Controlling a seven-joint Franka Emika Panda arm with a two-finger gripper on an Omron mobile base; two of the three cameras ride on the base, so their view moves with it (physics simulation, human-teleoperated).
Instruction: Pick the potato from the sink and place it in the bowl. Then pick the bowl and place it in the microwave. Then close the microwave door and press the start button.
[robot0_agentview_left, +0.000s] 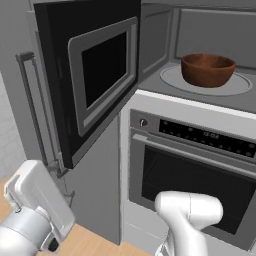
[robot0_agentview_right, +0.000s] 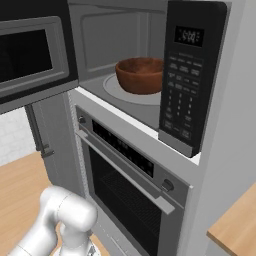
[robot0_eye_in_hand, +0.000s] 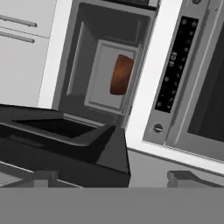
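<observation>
Listing by size, largest first: the tall grey cupboard with its long bar handle flanks the appliance column on the left and takes no part in the job. Next, the built-in oven with dark glass door, round knob and black display strip sits directly under the microwave, likewise idle. The microwave has its grey cavity exposed, because the bowl had to go in from the front; its black control panel with keypad and small display stands at the right of the opening, where the start button will need pressing. The microwave door, a black panel with a grey-framed dark window, stands swung wide to the left, hinged on that side, and juts out over the cupboard front; in the hand view its edge looms close. Judged step in hand: shutting this door. The pale round turntable plate carries the wooden bowl, upright and roughly centred so the door should clear it. The potato cannot be made out; the bowl's wall hides whatever lies inside. The gripper, low at the hand view's bottom edge, has its two dark tips spread wide apart, empty, touching nothing, apparently so that it can push the door rather than grasp.
</observation>
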